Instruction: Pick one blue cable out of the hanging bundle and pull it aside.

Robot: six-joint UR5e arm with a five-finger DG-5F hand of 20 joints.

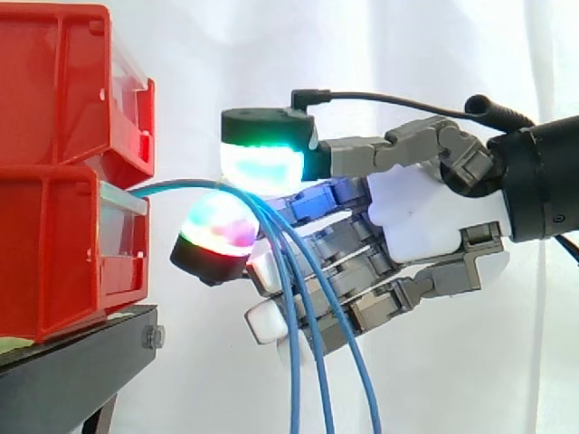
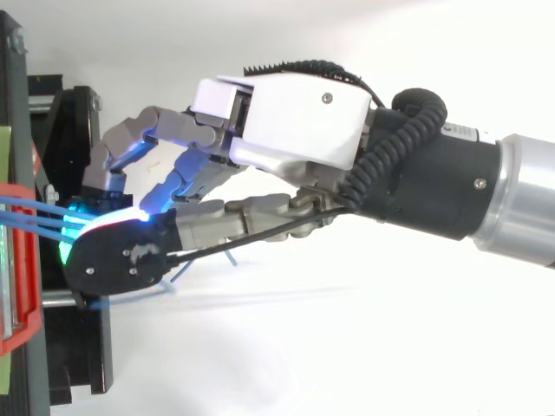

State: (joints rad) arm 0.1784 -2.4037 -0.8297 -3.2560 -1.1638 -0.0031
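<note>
A bundle of thin blue cables (image 1: 297,362) comes out of the lower red bin (image 1: 54,262), arcs to the right and hangs down in front of the hand's lower fingers. My hand (image 1: 425,212) reaches in from the right. Its green-glowing pad (image 1: 262,167) sits on top of the arc, and a magenta-glowing pad (image 1: 217,226) presses up from below, so cable is pinched between them. How many strands are caught I cannot tell. From above, the hand (image 2: 295,121) is just to the right of the spot where the cables (image 2: 30,217) leave the bin.
A second red bin (image 1: 54,90) is stacked on the lower one, both on the black stand (image 1: 72,362) at the left. A white curtain hangs behind. The bin's red front edge (image 2: 22,260) lies just left of the fingertips.
</note>
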